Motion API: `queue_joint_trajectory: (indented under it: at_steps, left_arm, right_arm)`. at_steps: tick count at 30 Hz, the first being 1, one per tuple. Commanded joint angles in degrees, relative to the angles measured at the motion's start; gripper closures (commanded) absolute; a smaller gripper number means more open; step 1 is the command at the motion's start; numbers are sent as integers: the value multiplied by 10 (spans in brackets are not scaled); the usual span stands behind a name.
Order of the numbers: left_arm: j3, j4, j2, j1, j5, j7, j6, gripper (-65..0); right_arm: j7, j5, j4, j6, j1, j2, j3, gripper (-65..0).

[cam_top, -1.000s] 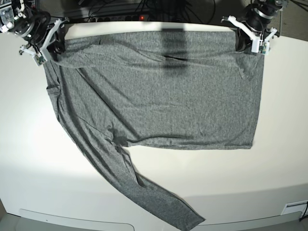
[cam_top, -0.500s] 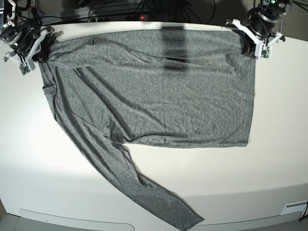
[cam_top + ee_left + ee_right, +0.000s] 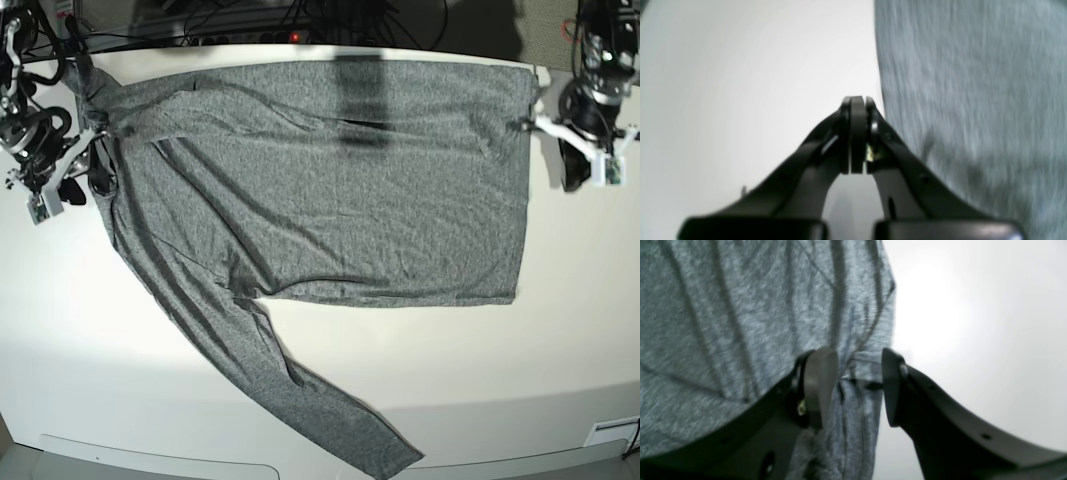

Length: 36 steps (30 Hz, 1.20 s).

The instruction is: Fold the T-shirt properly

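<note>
At the left edge of the base view, the right end effector [image 3: 62, 185] sits over the shoulder end of the T-shirt [image 3: 330, 180], and in the right wrist view its jaws stand apart, with a wrinkled fold of grey fabric [image 3: 853, 350] lying between the two fingers [image 3: 820, 380] and not pinched by them. The T-shirt lies spread flat on the white surface [image 3: 150, 400], its body stretching across the upper middle of the base view. One long sleeve [image 3: 290, 390] runs diagonally down toward the near edge of the surface, ending just right of centre. A dark band of shadow [image 3: 360, 110] crosses the top of the fabric. At the right side of the base view, the left end effector [image 3: 585, 165] hangs just beside the shirt's straight side edge, over bare surface. In the left wrist view its fingers [image 3: 857, 133] are pressed together with nothing between them, and the grey cloth [image 3: 973, 100] lies just to their right, blurred.
</note>
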Motion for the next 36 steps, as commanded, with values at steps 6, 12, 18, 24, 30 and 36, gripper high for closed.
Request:
queue_joint_trajectory:
  at_steps: [6, 12, 18, 24, 30, 36]
  left_arm:
    - [-4, 10, -7, -114, -3, 54, -23, -173]
    - [-4, -85, -9, -237, -48, 127, -118, -203]
    - [-4, -318, -41, -377, -99, 141, -225, -203]
    - [-4, -549, -61, -509, -104, 156, -278, -203]
    - [-4, -727, -61, -599, -16, 114, -278, -202]
    - [-4, -791, -56, -614, 14, 84, -278, -202]
  right_arm:
    - [-94, 87, 8, 1, 58, 13, 6, -260]
    - [-140, 125, 8, 1, 71, 13, 6, -260]
    - [-157, 125, 8, 1, 71, 13, 6, -260]
    - [-157, 125, 8, 1, 71, 13, 6, -259]
    - [-157, 125, 8, 1, 71, 13, 6, -260]
    - [-158, 125, 8, 1, 71, 13, 6, -259]
